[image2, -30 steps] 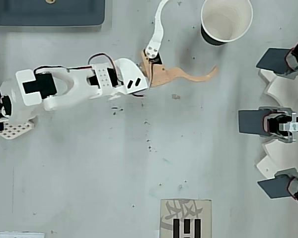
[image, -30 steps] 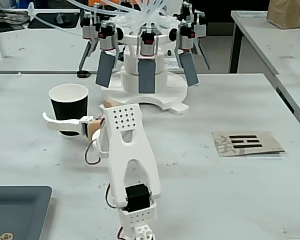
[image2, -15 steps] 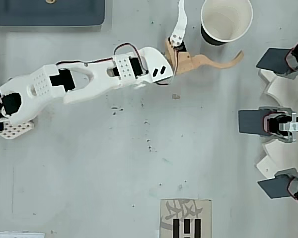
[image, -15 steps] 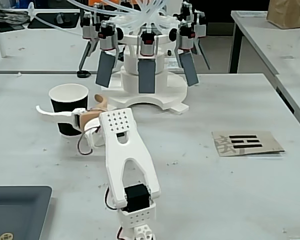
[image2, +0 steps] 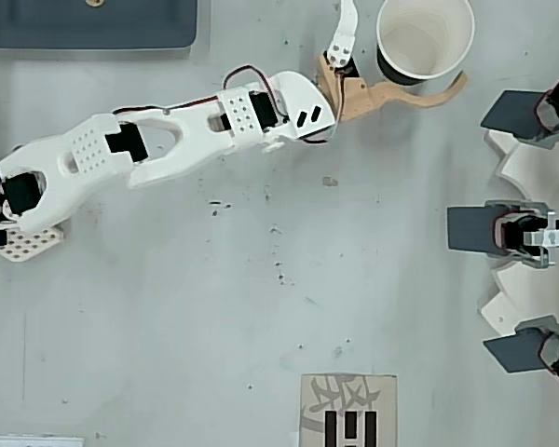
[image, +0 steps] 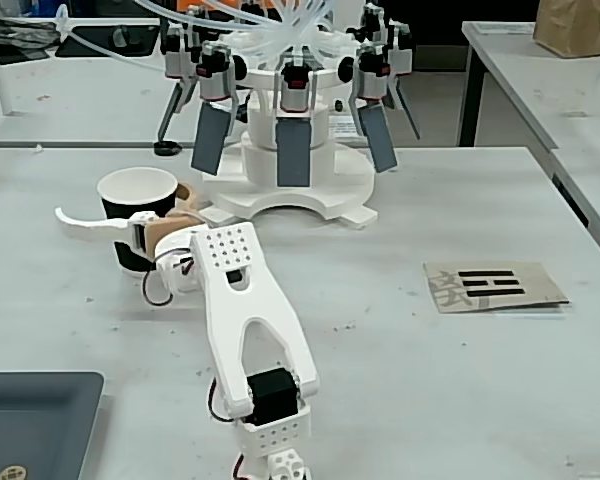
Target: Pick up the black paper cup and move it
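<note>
Cup (image: 138, 195) base behind pincer (image: 130, 222)

I see the cup (image2: 425, 39) upright on the table (image2: 261, 326) | gripper (image2: 401, 47) straddling it — one finger each side | tray (image: 35, 420) left of arm base in fixed view | card (image: 494, 286) right — well apart

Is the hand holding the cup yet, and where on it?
Not yet. The hand is open around the black paper cup, one finger on each side at the lower wall, not closed.
</note>
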{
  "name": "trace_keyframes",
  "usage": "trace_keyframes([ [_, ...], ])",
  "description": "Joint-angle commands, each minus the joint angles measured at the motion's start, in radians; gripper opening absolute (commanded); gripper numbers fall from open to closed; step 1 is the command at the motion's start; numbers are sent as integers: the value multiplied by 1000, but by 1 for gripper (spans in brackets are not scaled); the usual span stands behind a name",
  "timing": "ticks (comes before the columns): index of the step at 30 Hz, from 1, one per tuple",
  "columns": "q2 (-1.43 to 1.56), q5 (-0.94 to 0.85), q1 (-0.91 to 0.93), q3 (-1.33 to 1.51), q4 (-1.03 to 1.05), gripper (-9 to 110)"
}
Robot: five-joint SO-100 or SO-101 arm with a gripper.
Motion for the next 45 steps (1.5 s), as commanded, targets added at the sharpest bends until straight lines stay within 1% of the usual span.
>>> trace_keyframes([
  [1, 23, 6, -17, -52, 8, 53],
  [9, 18, 6, -21, -54, 12, 50],
  [45, 34, 6, -23, -54, 15, 16],
])
